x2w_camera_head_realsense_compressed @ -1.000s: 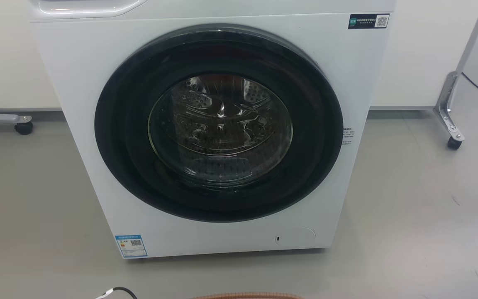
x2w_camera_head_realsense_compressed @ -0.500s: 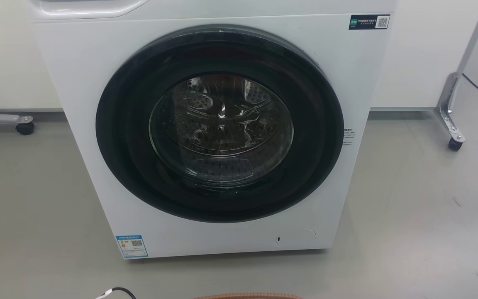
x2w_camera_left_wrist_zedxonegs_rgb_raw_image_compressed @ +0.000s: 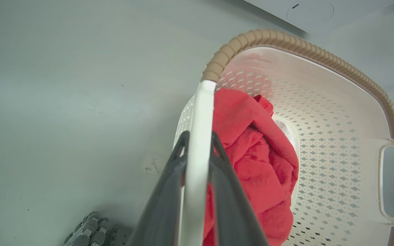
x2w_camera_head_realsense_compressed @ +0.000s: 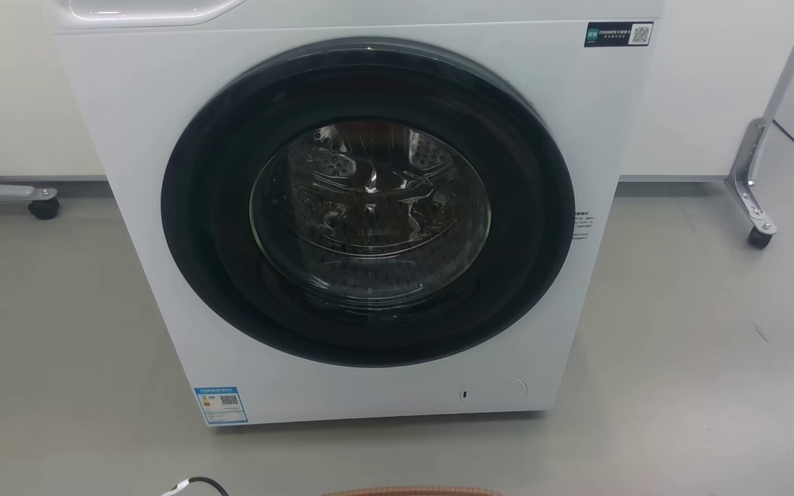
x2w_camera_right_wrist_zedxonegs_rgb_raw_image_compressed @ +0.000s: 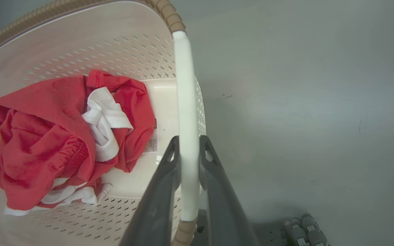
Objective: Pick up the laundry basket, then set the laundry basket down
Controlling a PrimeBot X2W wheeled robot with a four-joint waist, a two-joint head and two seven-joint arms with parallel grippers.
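Bright, even light; glare on the washer door glass (x2w_camera_head_realsense_compressed: 369, 213); sharp pictures.

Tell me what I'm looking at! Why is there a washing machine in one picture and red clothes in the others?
These come from a robot with three cameras. The one on its head looks ahead at a white washing machine, door shut, standing on a grey floor. The other two cameras sit on its wrists. The left fingers and the right fingers pinch the white handles of the laundry basket, one on each side. Inside lie red clothes and something white.
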